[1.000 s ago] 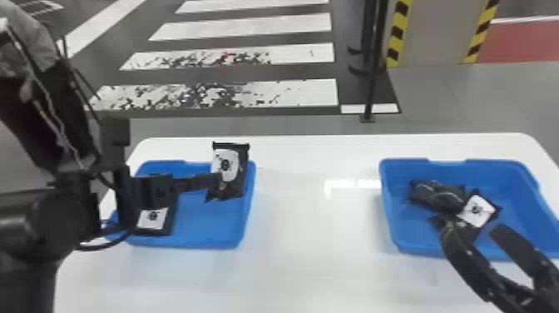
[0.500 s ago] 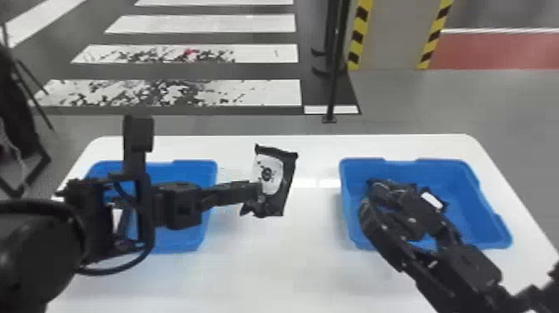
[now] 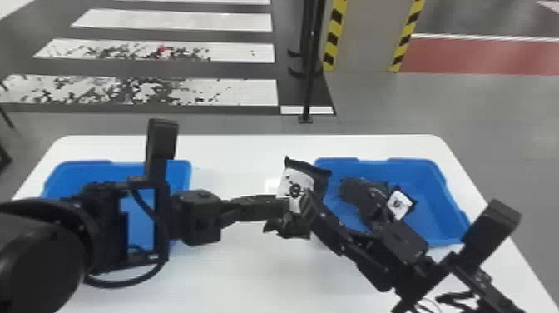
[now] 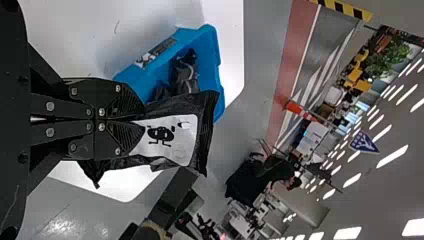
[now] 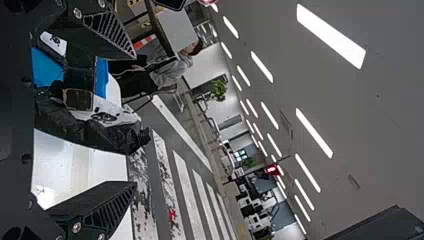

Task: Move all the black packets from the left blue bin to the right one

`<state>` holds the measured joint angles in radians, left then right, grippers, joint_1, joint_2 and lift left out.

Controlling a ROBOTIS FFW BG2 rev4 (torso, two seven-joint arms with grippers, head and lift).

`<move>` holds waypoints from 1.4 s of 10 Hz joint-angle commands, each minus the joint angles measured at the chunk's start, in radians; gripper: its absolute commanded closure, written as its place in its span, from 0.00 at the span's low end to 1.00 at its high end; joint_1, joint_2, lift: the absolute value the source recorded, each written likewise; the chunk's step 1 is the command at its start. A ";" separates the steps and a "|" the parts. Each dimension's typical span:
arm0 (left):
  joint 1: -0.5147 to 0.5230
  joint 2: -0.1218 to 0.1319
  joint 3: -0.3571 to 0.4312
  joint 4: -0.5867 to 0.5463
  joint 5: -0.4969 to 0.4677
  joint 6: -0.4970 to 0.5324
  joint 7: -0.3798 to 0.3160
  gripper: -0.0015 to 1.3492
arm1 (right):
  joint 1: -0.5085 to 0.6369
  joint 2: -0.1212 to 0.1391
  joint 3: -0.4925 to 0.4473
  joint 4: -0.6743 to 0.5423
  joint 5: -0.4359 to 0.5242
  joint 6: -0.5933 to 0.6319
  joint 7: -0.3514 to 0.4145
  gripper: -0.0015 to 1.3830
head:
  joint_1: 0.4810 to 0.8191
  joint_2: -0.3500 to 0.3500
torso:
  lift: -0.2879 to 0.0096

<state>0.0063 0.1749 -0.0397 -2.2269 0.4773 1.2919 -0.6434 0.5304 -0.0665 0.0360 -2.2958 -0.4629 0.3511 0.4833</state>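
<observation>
Left gripper (image 4: 141, 120) clamped on one end of a packet (image 4: 172, 137), up by the right bin's (image 3: 434, 227) left side, leaving the rest free to grab! And the right gripper (image 5: 135, 119), wide open, straddles it: surely a handover, sparing the left a longer reach. Another packet (image 3: 398, 204) lies inside the right bin.

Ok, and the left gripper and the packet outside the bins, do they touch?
Touching. The left wrist view shows the left fingers closed on the packet.
</observation>
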 commanded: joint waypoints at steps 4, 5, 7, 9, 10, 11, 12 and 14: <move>0.001 0.000 -0.036 0.002 0.055 -0.008 0.002 0.90 | -0.062 0.001 0.004 0.066 -0.032 0.010 0.000 0.87 | 0.63 0.36 | 0.50; 0.003 -0.002 -0.028 0.002 0.057 -0.008 0.004 0.90 | -0.062 0.001 0.004 0.071 -0.056 0.012 0.000 0.92 | 0.63 0.36 | 0.50; 0.006 -0.005 -0.024 0.002 0.061 -0.013 0.004 0.90 | -0.062 0.002 0.010 0.078 -0.068 0.012 0.000 0.93 | 0.63 0.37 | 0.50; 0.021 -0.009 -0.010 0.002 0.075 -0.035 0.010 0.79 | -0.072 0.002 0.010 0.086 -0.078 0.012 0.000 0.93 | 0.63 0.37 | 0.50; 0.038 -0.017 0.016 0.002 0.079 -0.043 0.018 0.54 | -0.091 0.001 0.006 0.118 -0.103 0.012 0.000 0.93 | 0.63 0.38 | 0.50; 0.065 -0.018 0.046 0.002 0.081 -0.053 0.018 0.23 | -0.123 -0.004 -0.014 0.157 -0.119 0.012 0.000 0.93 | 0.63 0.39 | 0.50; 0.097 -0.021 0.082 0.002 0.089 -0.067 0.018 0.07 | -0.157 -0.012 -0.044 0.196 -0.117 0.012 0.000 0.93 | 0.63 0.39 | 0.50; 0.161 -0.034 0.171 0.000 0.133 -0.131 0.018 0.09 | -0.236 -0.029 -0.146 0.284 -0.105 0.012 0.000 0.93 | 0.63 0.39 | 0.50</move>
<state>0.1492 0.1443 0.1050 -2.2251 0.5974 1.1804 -0.6259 0.3185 -0.0901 -0.0779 -2.0382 -0.5713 0.3632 0.4832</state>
